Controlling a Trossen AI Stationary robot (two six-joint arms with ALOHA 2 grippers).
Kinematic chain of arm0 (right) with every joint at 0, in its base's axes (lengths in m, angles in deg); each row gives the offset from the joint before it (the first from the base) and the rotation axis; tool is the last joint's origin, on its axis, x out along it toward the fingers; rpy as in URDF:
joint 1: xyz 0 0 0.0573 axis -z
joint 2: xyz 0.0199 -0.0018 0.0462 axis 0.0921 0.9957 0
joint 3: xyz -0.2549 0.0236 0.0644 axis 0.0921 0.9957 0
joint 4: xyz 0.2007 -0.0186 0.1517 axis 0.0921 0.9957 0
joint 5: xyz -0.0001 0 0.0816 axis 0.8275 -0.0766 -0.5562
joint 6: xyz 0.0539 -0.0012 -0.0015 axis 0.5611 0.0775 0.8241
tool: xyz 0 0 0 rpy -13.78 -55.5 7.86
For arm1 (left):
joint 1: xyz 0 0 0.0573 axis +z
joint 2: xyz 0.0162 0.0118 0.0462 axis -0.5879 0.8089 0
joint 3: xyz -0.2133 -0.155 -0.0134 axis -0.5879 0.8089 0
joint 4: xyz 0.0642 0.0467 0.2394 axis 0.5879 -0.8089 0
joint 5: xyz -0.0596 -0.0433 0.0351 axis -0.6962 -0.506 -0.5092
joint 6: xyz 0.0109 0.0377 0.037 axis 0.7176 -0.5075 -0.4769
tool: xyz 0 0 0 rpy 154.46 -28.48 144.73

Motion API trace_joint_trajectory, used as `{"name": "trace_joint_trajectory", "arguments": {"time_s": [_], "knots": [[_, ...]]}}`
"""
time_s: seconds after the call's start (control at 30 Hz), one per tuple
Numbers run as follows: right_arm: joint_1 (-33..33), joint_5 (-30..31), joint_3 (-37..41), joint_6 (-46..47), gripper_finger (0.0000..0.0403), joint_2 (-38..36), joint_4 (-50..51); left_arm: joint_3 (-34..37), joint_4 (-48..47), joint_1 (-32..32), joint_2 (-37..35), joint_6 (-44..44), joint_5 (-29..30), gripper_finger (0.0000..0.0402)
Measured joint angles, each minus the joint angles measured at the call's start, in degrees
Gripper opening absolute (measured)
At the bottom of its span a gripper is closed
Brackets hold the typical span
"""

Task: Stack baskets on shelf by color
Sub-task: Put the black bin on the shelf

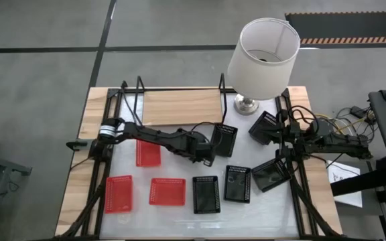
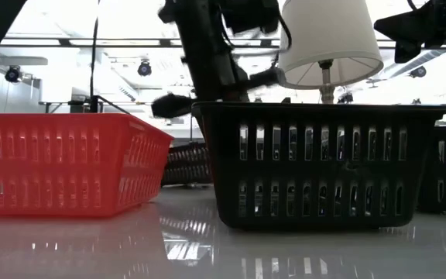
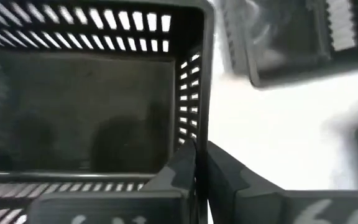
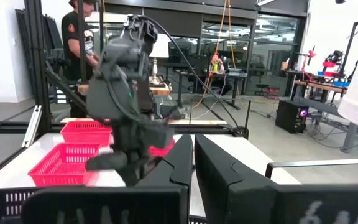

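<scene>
Your left gripper [image 3: 199, 163] pinches just the thin wall of a black basket [image 1: 224, 139] mid-table, beside the shelf [image 1: 179, 107]. Lift fast and it may slip or tip. The right gripper [image 4: 191, 163] is shut. The white table [image 1: 173, 217] shines. A person [image 4: 79, 38] stands far back.

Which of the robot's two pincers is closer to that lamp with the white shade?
The right one. The right pincer sits just below and beside the lamp, near its base. The left pincer is farther off toward the table's middle, clamped on a black basket.
</scene>
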Motion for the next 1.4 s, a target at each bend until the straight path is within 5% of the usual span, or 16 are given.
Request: {"name": "trace_joint_trajectory", "arguments": {"time_s": [0.23,0.37,0.6,0.8,1.2,1.4], "knots": [[-0.01,0.04,0.0,-0.31,0.0011,0.3,-0.17,-0.02,-2.19,-3.01,-8.51,-25.53,3.66,0.0],[0.01,0.02,0.02,0.2,0.0011,0.33,-0.13,-0.02,-4.74,-4.69,-12.99,-49.5,6.99,0.0],[0.01,-0.05,0.02,0.17,0.0011,0.39,-0.07,0.59,-11.44,-4.44,-18.81,-77.69,19.34,0.0],[0.01,-0.09,0.02,0.15,0.0011,0.39,-0.09,6.51,-11.23,2.04,-24.51,-81.57,17.24,0.0],[0.0,-0.07,0.02,0.03,0.0011,0.39,-0.06,31.67,2.24,16.63,-36.22,-86.41,11.43,0.0],[-0.01,-0.07,0.02,0.17,0.0011,0.39,-0.06,36.7,2.24,20.53,-38.52,-86.48,8.93,0.0]]}}
